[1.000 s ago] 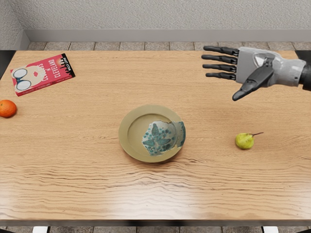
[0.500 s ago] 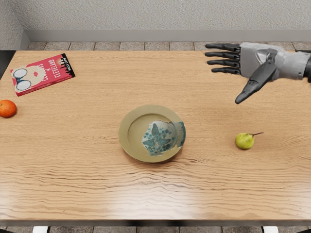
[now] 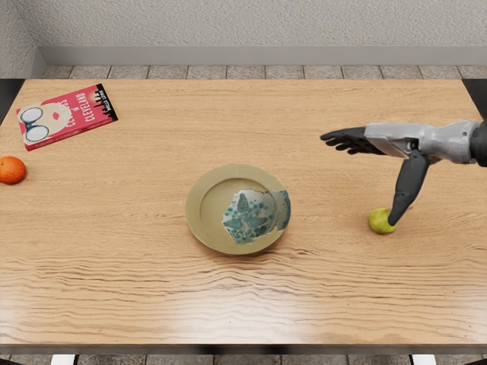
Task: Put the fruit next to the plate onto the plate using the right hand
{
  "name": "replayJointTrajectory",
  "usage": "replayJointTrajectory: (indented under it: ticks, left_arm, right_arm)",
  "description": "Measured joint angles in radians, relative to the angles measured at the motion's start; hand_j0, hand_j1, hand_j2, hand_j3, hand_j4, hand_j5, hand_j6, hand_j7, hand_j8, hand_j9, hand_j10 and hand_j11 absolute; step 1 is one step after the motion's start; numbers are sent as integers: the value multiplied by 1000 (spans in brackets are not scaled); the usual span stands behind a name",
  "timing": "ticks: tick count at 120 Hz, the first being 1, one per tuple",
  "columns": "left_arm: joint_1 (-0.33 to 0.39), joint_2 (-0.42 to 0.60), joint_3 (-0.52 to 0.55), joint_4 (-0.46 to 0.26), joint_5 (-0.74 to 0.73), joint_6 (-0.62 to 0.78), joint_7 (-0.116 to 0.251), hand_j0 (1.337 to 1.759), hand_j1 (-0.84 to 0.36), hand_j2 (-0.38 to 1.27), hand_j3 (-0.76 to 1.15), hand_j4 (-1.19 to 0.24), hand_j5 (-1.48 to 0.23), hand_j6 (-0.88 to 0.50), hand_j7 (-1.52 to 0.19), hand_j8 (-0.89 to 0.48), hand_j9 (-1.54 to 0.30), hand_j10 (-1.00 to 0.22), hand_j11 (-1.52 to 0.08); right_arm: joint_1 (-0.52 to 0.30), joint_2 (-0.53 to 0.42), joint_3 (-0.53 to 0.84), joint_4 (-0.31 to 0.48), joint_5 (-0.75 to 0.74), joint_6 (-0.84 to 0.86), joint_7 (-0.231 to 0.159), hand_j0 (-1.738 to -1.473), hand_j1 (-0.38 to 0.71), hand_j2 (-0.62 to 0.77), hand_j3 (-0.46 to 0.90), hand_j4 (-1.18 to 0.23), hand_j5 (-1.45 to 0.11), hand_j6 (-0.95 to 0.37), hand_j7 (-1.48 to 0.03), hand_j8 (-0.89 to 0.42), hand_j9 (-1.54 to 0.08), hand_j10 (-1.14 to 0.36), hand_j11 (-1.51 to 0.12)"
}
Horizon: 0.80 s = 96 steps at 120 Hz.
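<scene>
— Where is the fruit found?
— A small yellow-green pear (image 3: pixel 380 221) is seen lying on the wooden desk (image 3: pixel 152 152), to the right of the plate (image 3: pixel 199 207) and well apart from it.

— What is shown of the hand?
— The right hand (image 3: pixel 389 141) is held above the pear, with its arm entering from the right edge. The fingers (image 3: pixel 341 140) are stretched flat toward the left. The thumb (image 3: pixel 403 190) is pointed downward, its tip set at the pear's right side; real contact cannot be told. Nothing is gripped.

— And further out?
— The beige plate is placed mid-desk, with a blue-green pattern on its right half. An orange (image 3: pixel 11 169) is seen at the left edge, and a red book (image 3: pixel 67 115) near the far left corner.
</scene>
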Motion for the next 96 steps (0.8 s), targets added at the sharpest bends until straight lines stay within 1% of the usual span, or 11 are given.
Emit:
replayJointTrajectory:
  ticks: [8, 27, 38, 45, 59, 73, 96]
  left_arm:
    - [0, 0, 0, 0, 0, 0, 0, 1658, 349, 0, 0, 0, 0, -1, 0, -1, 0, 0, 0]
    - [1, 0, 0, 0, 0, 0, 0, 1658, 349, 0, 0, 0, 0, -1, 0, -1, 0, 0, 0]
    - [1, 0, 0, 0, 0, 0, 0, 1658, 349, 0, 0, -1, 0, -1, 0, -1, 0, 0, 0]
    - [0, 0, 0, 0, 0, 0, 0, 1658, 349, 0, 0, -1, 0, -1, 0, -1, 0, 0, 0]
    - [0, 0, 0, 0, 0, 0, 0, 1658, 349, 0, 0, -1, 0, -1, 0, -1, 0, 0, 0]
    - [1, 0, 0, 0, 0, 0, 0, 1658, 349, 0, 0, -1, 0, -1, 0, -1, 0, 0, 0]
    - [1, 0, 0, 0, 0, 0, 0, 1658, 349, 0, 0, -1, 0, -1, 0, -1, 0, 0, 0]
  right_arm:
    - [-1, -2, -45, 18, -38, -76, -5, -1658, -308, -5, 0, -41, -48, -42, -47, -41, -48, -40, -47]
    - [-4, 2, -112, 38, -84, -188, -90, -1658, -306, -5, 0, -43, -50, -46, -49, -44, -50, -42, -49]
    - [-4, 2, -134, 48, -91, -215, -112, -1658, -297, -7, 0, -52, -60, -54, -59, -52, -60, -51, -59]
    - [-4, 3, -140, 51, -93, -223, -114, -1658, -293, -7, 0, -55, -65, -58, -64, -56, -64, -54, -64]
    - [-9, -8, -144, 51, -94, -251, -96, -1658, -288, -8, 0, -60, -70, -63, -69, -61, -70, -59, -69]
    - [-21, -13, -148, 52, -95, -299, -95, -1658, -284, -9, 0, -63, -74, -66, -73, -64, -74, -62, -74]
    - [-73, -12, -155, 53, -153, -382, -96, -1658, -267, -11, 0, -79, -94, -81, -93, -79, -93, -77, -93]
